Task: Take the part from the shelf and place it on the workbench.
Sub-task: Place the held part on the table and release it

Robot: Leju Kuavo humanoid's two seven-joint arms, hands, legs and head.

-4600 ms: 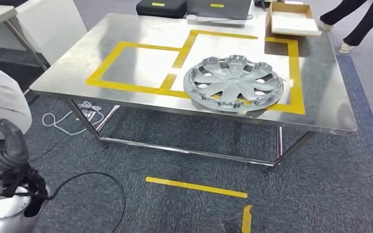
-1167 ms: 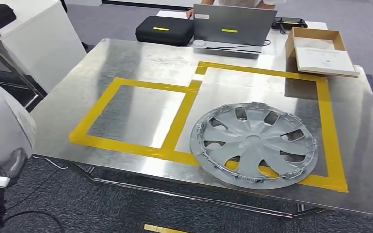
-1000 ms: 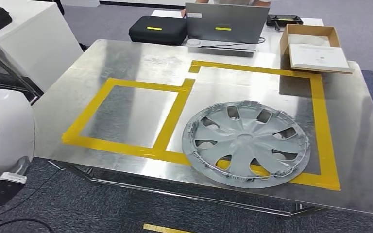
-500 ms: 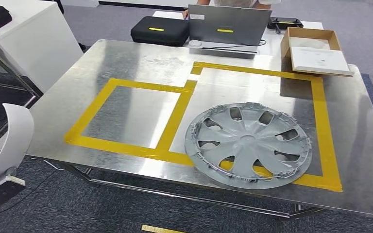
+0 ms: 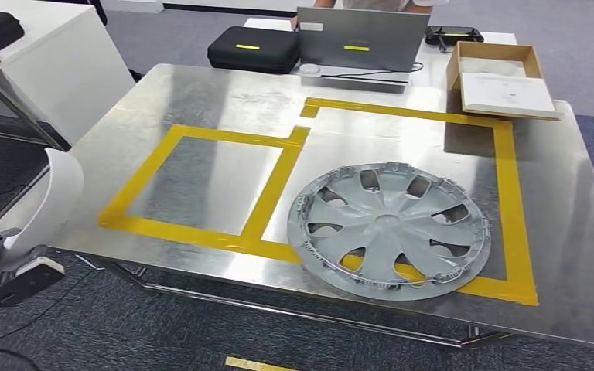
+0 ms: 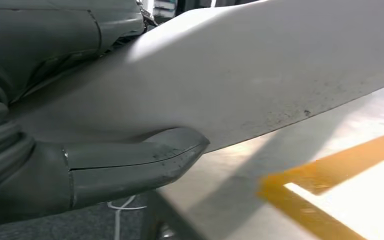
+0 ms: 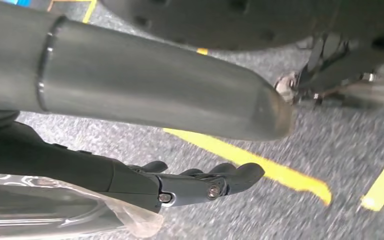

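The part is a curved white shell [image 5: 46, 197], held at the lower left of the head view just off the workbench's [image 5: 224, 93] near left corner. My left hand [image 5: 0, 270] grips it from below. Up close in the left wrist view, the grey thumb [image 6: 130, 165] presses against the pale shell [image 6: 260, 75], with the steel top and yellow tape behind. A yellow-taped square [image 5: 193, 182] on the bench lies nearest the part. My right hand [image 7: 180, 185] hangs over the carpet, fingers stretched out and holding nothing.
A silver hubcap [image 5: 390, 228] lies in the larger taped area on the right. A black case [image 5: 251, 48], a laptop [image 5: 360, 39] and a cardboard box [image 5: 499, 69] stand along the far edge. A white table [image 5: 39, 54] stands at the left.
The view has closed in on the workbench. Over the last second the white part has come down and swung right, toward the bench's left edge, still in my left hand.
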